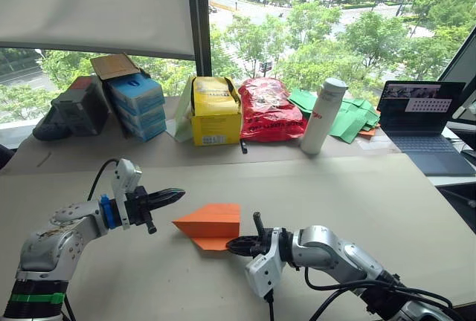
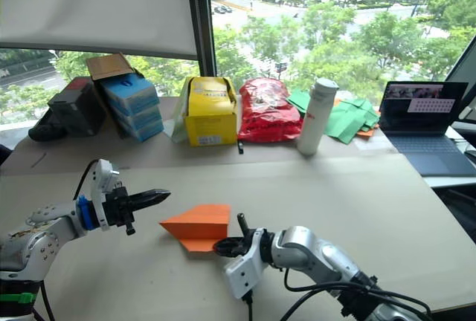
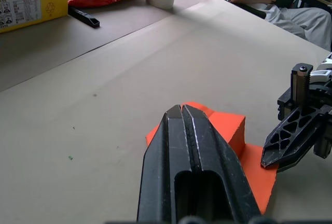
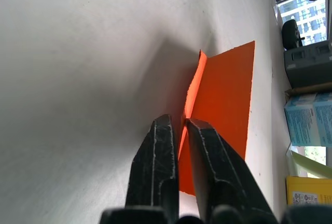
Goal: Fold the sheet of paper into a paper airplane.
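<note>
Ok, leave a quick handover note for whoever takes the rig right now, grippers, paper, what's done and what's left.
Left gripper: shut, empty, hovering just left of the paper.
Right gripper: slightly open at the sheet of paper, fingers on either side of a raised flap at its near edge.
Paper lies on the table, already folded to a point toward the robot's left.
Left: remaining folds, wings not formed yet.

Both eye views look down from the head across the table (image 1: pixel 335 187) toward the window. Each wrist view sits close behind its end effector, sharing the paper (image 3: pixel 228 130).
</note>
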Tool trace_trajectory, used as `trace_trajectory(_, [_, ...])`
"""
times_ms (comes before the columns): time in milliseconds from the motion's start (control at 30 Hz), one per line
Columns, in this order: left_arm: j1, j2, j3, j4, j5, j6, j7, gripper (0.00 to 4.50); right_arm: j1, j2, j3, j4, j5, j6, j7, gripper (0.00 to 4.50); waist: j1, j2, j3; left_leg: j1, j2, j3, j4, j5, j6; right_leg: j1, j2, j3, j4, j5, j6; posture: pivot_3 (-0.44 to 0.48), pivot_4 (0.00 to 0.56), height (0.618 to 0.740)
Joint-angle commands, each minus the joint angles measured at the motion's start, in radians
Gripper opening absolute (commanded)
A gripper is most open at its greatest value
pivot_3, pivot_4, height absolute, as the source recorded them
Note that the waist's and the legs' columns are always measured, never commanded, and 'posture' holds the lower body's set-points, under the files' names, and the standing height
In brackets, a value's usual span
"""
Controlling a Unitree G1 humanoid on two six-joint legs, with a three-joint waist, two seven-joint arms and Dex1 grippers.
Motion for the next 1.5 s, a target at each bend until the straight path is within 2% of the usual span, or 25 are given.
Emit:
trace_trajectory(33, [0.010,0.018,-0.017,-0.045,0.019,-0.012,-0.012,0.01,0.018,0.009,-0.052,-0.057,0.079,0.066,0.043,1.86,0.000,0.000,0.000,0.000,0.000,0.000,0.000,0.000,0.000,0.000,0.000,0.000,0.000,0.000,0.000,0.000,0.150,0.740])
trace_trajectory(100, [0.009,0.014,-0.027,-0.049,0.022,-0.013,-0.009,0.01,0.023,0.008,-0.070,-0.079,0.124,0.107,0.082,2.57,0.001,0.000,0.000,0.000,0.000,0.000,0.000,0.000,0.000,0.000,0.000,0.000,0.000,0.000,0.000,0.000,0.150,0.740])
trace_trajectory(233, [0.001,-0.004,-0.049,-0.060,0.022,-0.010,0.001,0.01,0.003,0.004,-0.125,-0.150,0.264,0.242,0.190,2.57,0.001,0.000,0.000,0.000,0.000,-0.001,0.000,0.000,0.001,0.000,-0.001,0.000,0.000,0.000,0.000,0.000,0.150,0.740])
trace_trajectory(333, [-0.005,-0.014,-0.065,-0.062,0.028,-0.013,0.003,0.01,0.024,0.019,-0.161,-0.264,0.471,0.504,0.302,2.57,0.003,0.000,0.000,0.000,0.000,-0.001,0.000,-0.001,0.001,0.000,-0.001,0.001,0.000,0.000,0.000,0.000,0.150,0.740])
trace_trajectory(433, [-0.007,-0.013,-0.074,-0.063,0.034,-0.014,-0.004,0.01,0.033,0.021,-0.179,-0.323,0.557,0.657,0.342,2.57,0.004,0.000,0.000,-0.001,0.000,-0.002,0.000,-0.001,0.002,0.000,-0.001,0.001,0.000,0.000,0.000,0.000,0.150,0.740])
trace_trajectory(500, [0.023,0.025,-0.099,-0.084,0.048,-0.027,-0.065,0.01,0.028,0.038,-0.188,-0.348,0.626,0.852,0.345,2.57,0.003,0.000,0.000,-0.001,0.000,-0.002,0.000,-0.002,0.003,0.000,-0.002,0.001,0.000,0.000,0.000,0.000,0.150,0.740])
trace_trajectory(600, [0.051,0.076,-0.121,-0.099,0.081,-0.066,-0.126,0.01,0.011,0.072,-0.187,-0.337,0.636,0.914,0.315,1.78,0.001,0.000,0.000,-0.001,0.000,-0.002,0.000,-0.003,0.005,0.000,-0.003,0.001,0.000,0.000,-0.001,0.000,0.150,0.740])
trace_trajectory(667, [0.058,0.098,-0.123,-0.104,0.094,-0.088,-0.149,0.01,0.004,0.097,-0.184,-0.318,0.634,0.956,0.288,0.97,0.001,0.000,0.000,-0.001,0.000,-0.002,0.000,-0.003,0.005,-0.001,-0.003,0.001,0.000,0.000,-0.001,0.000,0.150,0.740])
trace_trajectory(767, [0.055,0.106,-0.113,-0.101,0.099,-0.101,-0.152,0.01,0.005,0.092,-0.152,-0.294,0.601,0.943,0.291,0.01,0.004,0.000,0.000,-0.001,0.000,-0.002,0.000,-0.003,0.005,-0.001,-0.003,0.000,0.000,0.000,-0.001,0.000,0.150,0.740])
trace_trajectory(1000, [0.091,0.148,-0.078,-0.127,0.081,-0.096,-0.177,0.01,-0.024,0.109,-0.072,-0.195,0.530,0.980,0.281,0.01,0.004,0.000,0.000,-0.001,-0.001,-0.001,0.000,-0.003,0.005,-0.001,-0.002,-0.001,0.000,0.000,0.000,0.000,0.150,0.740])
trace_trajectory(1167, [0.051,0.139,-0.089,-0.094,0.102,-0.108,-0.169,0.01,-0.026,0.128,-0.061,-0.157,0.513,1.003,0.262,0.01,0.003,0.000,0.000,-0.001,0.000,-0.001,0.000,-0.003,0.004,0.000,-0.002,-0.001,0.000,0.000,0.000,0.000,0.150,0.740])
trace_trajectory(1267, [-0.036,0.105,-0.150,-0.065,0.139,-0.121,-0.160,0.01,-0.029,0.109,-0.037,-0.153,0.493,1.048,0.278,0.01,0.009,0.000,0.000,0.000,-0.001,-0.001,0.001,-0.003,0.004,0.000,-0.001,-0.002,0.001,0.000,0.000,0.000,0.150,0.740])
trace_trajectory(1500, [-0.152,0.050,-0.314,0.092,0.347,-0.325,-0.185,0.01,-0.043,0.107,-0.032,-0.159,0.485,1.100,0.268,0.01,0.009,0.000,0.000,0.001,-0.001,0.000,0.002,-0.003,0.005,0.001,0.001,0.000,0.001,0.000,0.000,0.000,0.150,0.740])
